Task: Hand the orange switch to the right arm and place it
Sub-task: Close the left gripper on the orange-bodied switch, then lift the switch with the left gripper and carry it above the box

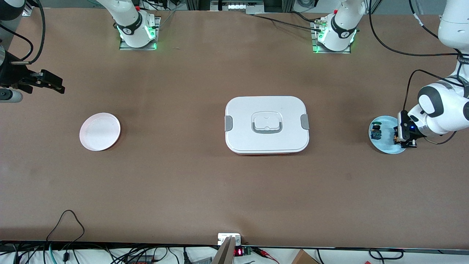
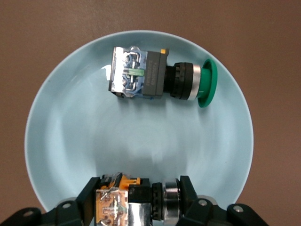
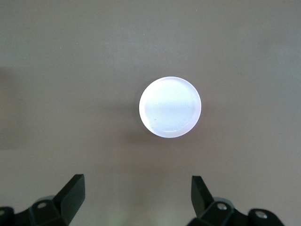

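Note:
The orange switch, an orange block body with a black and silver head, lies end to end between my left gripper's fingers. My left gripper is shut on it at the edge of the light blue plate at the left arm's end of the table. I cannot tell whether the switch is lifted off the plate. My right gripper is open and empty, up in the air at the right arm's end. In its wrist view the gripper looks down on the pale round plate.
A similar switch with a blue body and green top lies on the same blue plate. A white lidded box stands mid-table. The pale plate lies toward the right arm's end.

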Controlling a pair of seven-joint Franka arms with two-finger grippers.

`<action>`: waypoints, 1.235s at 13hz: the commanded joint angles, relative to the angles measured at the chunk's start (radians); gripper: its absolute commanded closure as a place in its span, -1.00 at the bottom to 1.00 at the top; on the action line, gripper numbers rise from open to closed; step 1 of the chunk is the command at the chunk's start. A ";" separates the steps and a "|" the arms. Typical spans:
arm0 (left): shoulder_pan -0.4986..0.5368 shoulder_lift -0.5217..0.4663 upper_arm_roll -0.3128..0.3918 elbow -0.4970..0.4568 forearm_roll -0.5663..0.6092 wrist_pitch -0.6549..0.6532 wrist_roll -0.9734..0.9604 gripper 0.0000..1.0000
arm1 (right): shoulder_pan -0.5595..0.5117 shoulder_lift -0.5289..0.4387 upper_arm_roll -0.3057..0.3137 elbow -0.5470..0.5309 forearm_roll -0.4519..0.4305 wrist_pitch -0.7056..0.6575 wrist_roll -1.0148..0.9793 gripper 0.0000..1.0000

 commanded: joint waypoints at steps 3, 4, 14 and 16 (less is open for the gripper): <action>0.013 0.001 -0.010 0.175 -0.113 -0.285 0.042 1.00 | -0.001 -0.004 0.005 0.015 0.007 -0.018 0.002 -1.00; 0.006 -0.001 -0.010 0.224 -0.125 -0.366 0.042 1.00 | -0.001 -0.002 0.005 0.015 0.007 -0.018 0.002 -1.00; -0.025 0.034 -0.127 0.376 -0.900 -1.077 0.035 1.00 | 0.000 -0.002 0.007 0.015 0.009 -0.006 0.002 -1.00; -0.028 0.060 -0.211 0.374 -1.083 -1.113 -0.014 1.00 | 0.000 -0.002 0.007 0.015 0.007 -0.006 0.000 -1.00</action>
